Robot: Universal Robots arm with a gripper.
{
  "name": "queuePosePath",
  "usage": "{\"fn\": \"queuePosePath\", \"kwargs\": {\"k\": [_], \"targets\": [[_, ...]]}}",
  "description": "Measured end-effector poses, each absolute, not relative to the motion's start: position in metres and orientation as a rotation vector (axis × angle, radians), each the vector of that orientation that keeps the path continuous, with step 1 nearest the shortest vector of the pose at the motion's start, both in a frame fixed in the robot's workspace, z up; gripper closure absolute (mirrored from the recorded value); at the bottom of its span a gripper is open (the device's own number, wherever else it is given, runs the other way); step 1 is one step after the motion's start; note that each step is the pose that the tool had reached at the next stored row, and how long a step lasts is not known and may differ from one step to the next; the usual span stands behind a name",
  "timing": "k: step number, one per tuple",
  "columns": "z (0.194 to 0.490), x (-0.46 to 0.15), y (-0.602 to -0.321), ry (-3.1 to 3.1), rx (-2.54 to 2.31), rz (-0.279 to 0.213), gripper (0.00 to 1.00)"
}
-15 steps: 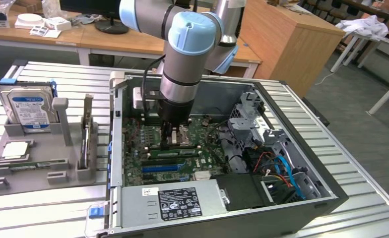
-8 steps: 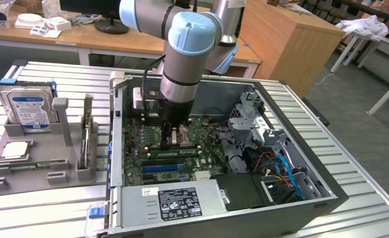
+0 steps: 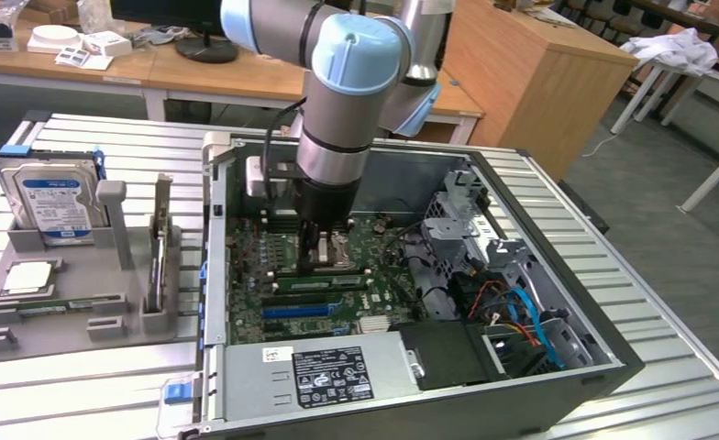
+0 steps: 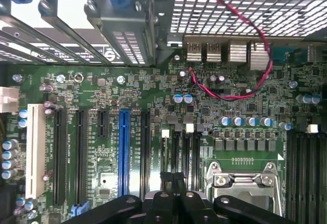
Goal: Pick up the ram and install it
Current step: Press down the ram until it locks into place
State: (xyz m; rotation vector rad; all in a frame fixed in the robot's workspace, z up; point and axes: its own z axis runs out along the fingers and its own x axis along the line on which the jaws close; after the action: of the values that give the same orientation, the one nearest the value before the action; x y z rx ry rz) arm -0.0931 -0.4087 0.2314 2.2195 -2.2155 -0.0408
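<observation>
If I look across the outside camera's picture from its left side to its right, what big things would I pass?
Hard drive standing in a grey holder → robot arm reaching down into the open computer case → metal drive cage → blue and orange cables.

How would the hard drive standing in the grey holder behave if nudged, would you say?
The hard drive looks rigid, a metal-cased block. Standing on edge, it might tip, though the grey holder cradling its base probably steadies it.
</observation>
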Motion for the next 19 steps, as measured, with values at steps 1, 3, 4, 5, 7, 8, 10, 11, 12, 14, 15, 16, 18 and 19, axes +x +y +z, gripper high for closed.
{"fn": "queuePosePath", "kwargs": {"k": [1, 3, 4, 5, 7, 8, 10, 11, 12, 14, 15, 16, 18, 19], "targets": [[0.234, -0.093, -0.409, -2.215, 2.219, -0.04, 0.89], [0.239, -0.093, -0.409, -2.215, 2.218, -0.039, 0.89], [0.242, -0.093, -0.409, -2.214, 2.218, -0.038, 0.89], [0.245, -0.093, -0.409, -2.214, 2.218, -0.037, 0.89], [0.25, -0.093, -0.409, -2.213, 2.217, -0.035, 0.89], [0.253, -0.093, -0.409, -2.213, 2.217, -0.035, 0.89], [0.259, -0.093, -0.409, -2.212, 2.216, -0.034, 0.89], [0.262, -0.093, -0.409, -2.212, 2.216, -0.033, 0.89], [0.265, -0.093, -0.409, -2.212, 2.216, -0.033, 0.89], [0.272, -0.093, -0.409, -2.211, 2.215, -0.031, 0.89], [0.275, -0.093, -0.409, -2.211, 2.215, -0.031, 0.89], [0.278, -0.093, -0.409, -2.211, 2.215, -0.03, 0.89], [0.283, -0.093, -0.409, -2.211, 2.214, -0.03, 0.89], [0.286, -0.093, -0.409, -2.211, 2.214, -0.029, 0.89]]}}
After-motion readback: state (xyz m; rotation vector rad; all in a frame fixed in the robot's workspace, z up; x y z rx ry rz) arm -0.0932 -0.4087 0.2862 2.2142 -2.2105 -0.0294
